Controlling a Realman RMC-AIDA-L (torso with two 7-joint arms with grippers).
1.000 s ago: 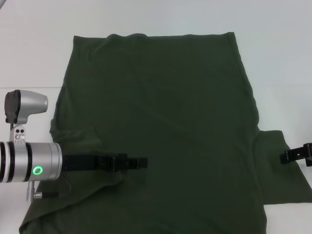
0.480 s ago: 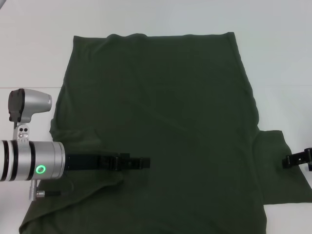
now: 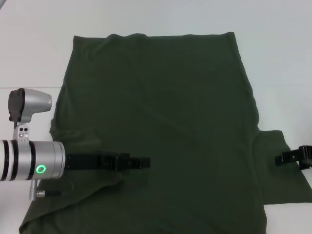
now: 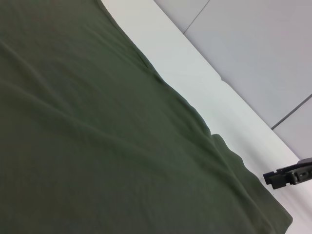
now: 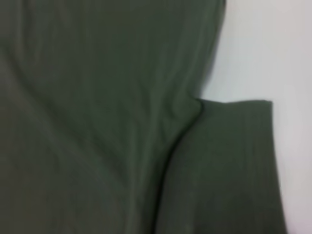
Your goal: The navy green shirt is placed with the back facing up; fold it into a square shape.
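The navy green shirt (image 3: pixel 161 126) lies flat on the worktop (image 3: pixel 282 63). My left end effector (image 3: pixel 139 162) rests at seven o'clock, my right end effector (image 3: pixel 285 158) at four; grip unclear for both.

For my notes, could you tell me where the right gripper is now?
In the head view, the right gripper is over the navy green shirt's right sleeve.

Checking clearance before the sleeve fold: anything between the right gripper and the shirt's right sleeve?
Nothing visible. The right gripper is at the outer edge of the navy green shirt, over its spread right sleeve. The left gripper is over the shirt's left side.
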